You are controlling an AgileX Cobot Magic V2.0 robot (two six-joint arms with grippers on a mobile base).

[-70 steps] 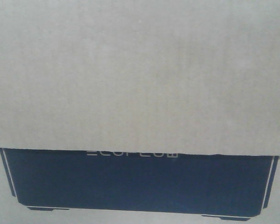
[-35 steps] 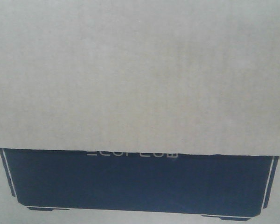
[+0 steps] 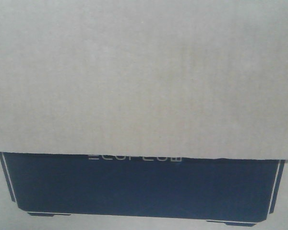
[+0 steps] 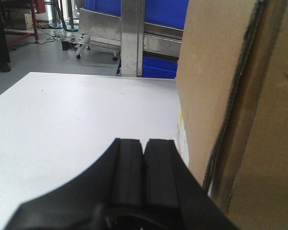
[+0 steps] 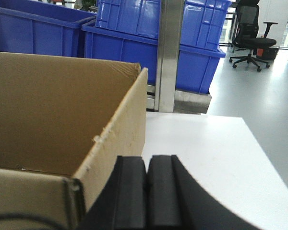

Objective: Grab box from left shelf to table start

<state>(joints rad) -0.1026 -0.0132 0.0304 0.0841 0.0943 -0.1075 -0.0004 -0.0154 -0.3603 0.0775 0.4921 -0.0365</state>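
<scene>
The brown cardboard box fills the front view, with a flap hanging over its dark blue white-outlined panel. It stands on the white table. In the left wrist view the box's side wall rises just right of my left gripper, which is shut and empty. In the right wrist view the open box lies just left of my right gripper, also shut and empty. I cannot tell whether either gripper touches the box. The shelf's silver metal rail stands beyond the table's far edge.
Blue plastic bins sit on the rack behind a silver upright post. White table surface extends right of the box. A black office chair stands on the grey floor at the far right.
</scene>
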